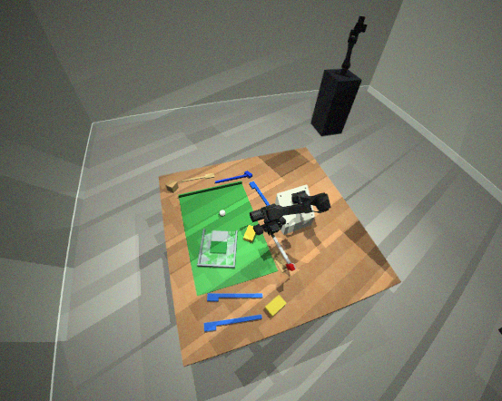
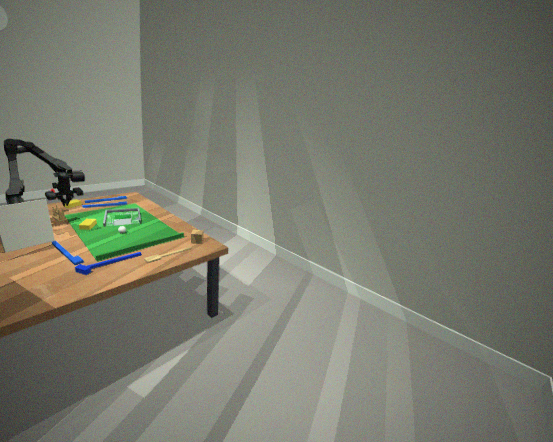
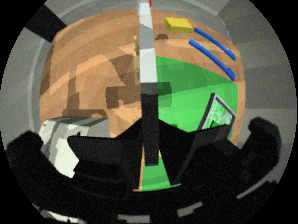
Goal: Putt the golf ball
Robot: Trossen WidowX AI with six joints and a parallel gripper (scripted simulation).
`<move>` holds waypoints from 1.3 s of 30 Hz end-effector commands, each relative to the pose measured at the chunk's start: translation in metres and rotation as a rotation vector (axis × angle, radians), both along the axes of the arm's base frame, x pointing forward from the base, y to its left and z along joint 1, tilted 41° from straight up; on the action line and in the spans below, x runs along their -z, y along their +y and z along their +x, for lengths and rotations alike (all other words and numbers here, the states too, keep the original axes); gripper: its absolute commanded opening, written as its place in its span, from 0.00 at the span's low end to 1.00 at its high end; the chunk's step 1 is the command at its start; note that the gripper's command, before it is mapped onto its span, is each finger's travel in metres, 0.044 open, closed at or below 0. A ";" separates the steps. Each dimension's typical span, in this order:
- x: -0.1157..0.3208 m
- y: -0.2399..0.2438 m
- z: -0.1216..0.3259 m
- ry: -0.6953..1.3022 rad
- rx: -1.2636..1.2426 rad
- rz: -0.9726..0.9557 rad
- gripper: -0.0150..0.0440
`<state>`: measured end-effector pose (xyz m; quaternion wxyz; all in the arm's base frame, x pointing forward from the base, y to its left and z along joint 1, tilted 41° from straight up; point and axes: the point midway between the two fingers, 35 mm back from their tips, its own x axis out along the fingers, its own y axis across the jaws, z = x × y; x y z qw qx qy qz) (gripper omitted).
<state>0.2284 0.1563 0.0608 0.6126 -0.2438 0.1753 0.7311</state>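
Observation:
The red putter [image 1: 280,249] [image 2: 52,190] [image 3: 148,65] has a red head, a pale shaft and a black grip. My gripper [image 1: 270,230] [image 2: 66,202] [image 3: 147,120] is shut on the black grip. The putter hangs above the table beside the mat's edge, its head pointing away from the ball. The white golf ball [image 1: 222,212] [image 2: 122,229] rests on the green mat [image 1: 201,209] [image 2: 157,235] [image 3: 185,80]. The raised green [image 1: 218,247] with its grey ramp [image 1: 220,236] [image 2: 123,221] stands on the mat inside a grey-edged frame [image 1: 235,254] [image 3: 204,116].
A yellow block [image 1: 250,233] [image 2: 87,224] is on the mat near my gripper; another [image 1: 275,306] [image 3: 178,24] lies off it. A tan rack [image 2: 58,215] stands below the putter. Several blue clubs, a wooden club [image 1: 197,178] and a wooden cube [image 1: 172,186] [image 2: 197,236] surround the mat.

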 end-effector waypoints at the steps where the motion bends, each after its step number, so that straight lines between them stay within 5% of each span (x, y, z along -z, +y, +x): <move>1: 0.013 -0.016 0.012 0.118 0.121 -0.050 0.25; 21: 0.088 -0.124 0.041 0.779 0.793 -0.255 0.25; 39: 0.156 -0.217 0.014 1.457 1.395 -0.359 0.25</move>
